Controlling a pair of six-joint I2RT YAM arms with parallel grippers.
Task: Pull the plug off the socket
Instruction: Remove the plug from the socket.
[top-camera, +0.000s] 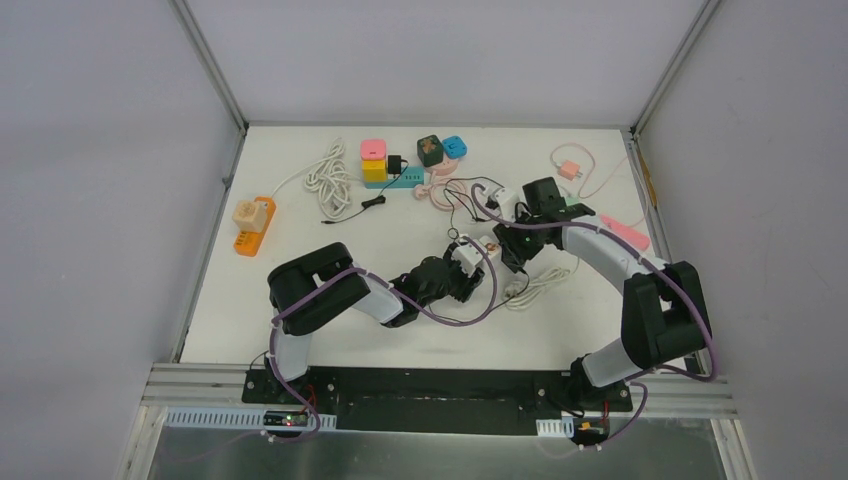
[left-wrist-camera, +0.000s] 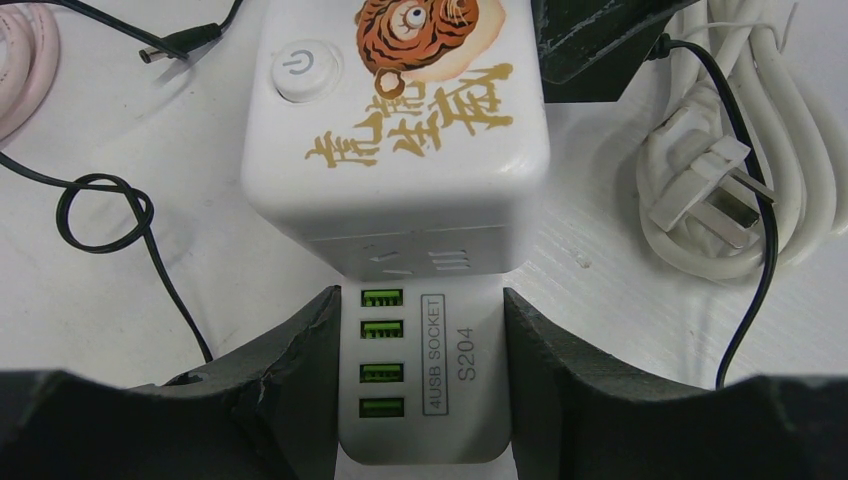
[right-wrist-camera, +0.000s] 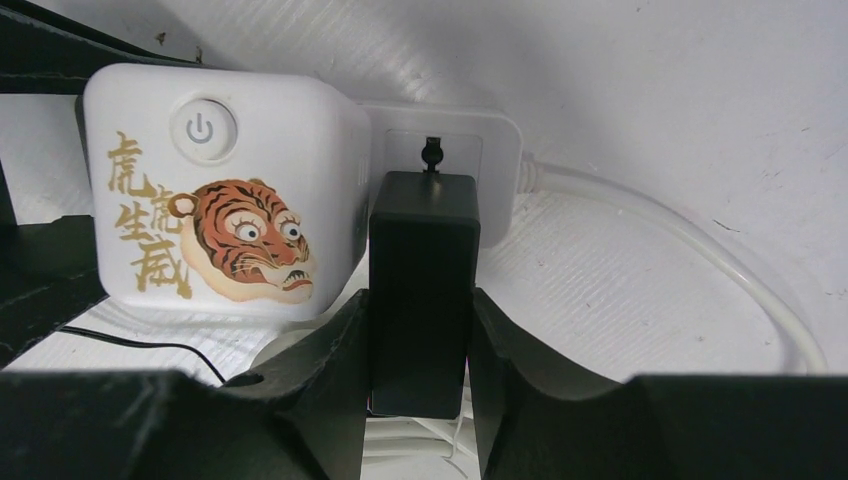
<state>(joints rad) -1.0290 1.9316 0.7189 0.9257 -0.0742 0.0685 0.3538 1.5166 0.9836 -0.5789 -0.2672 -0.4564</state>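
White tabletop (top-camera: 300, 290) between pale grey walls (top-camera: 100, 150) carried a white cube-shaped plastic power socket printed with a tiger face (left-wrist-camera: 400, 150) near its middle, with coiled cables (top-camera: 330, 175) and coloured adapters (top-camera: 374, 160) farther back. From the left, the left gripper (left-wrist-camera: 420, 305) was closed partway around the socket's strip of green USB ports (left-wrist-camera: 383, 350), both fingers (left-wrist-camera: 290, 380) touching its sides. From the right, the right gripper (right-wrist-camera: 418, 300) was clamped narrowly on a black rectangular plug (right-wrist-camera: 422, 240), whose far end met the socket's flat white part.

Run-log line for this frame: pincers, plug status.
left pincer: shut on socket | right pincer: shut on black plug | state: black plug seated, not yet pulled
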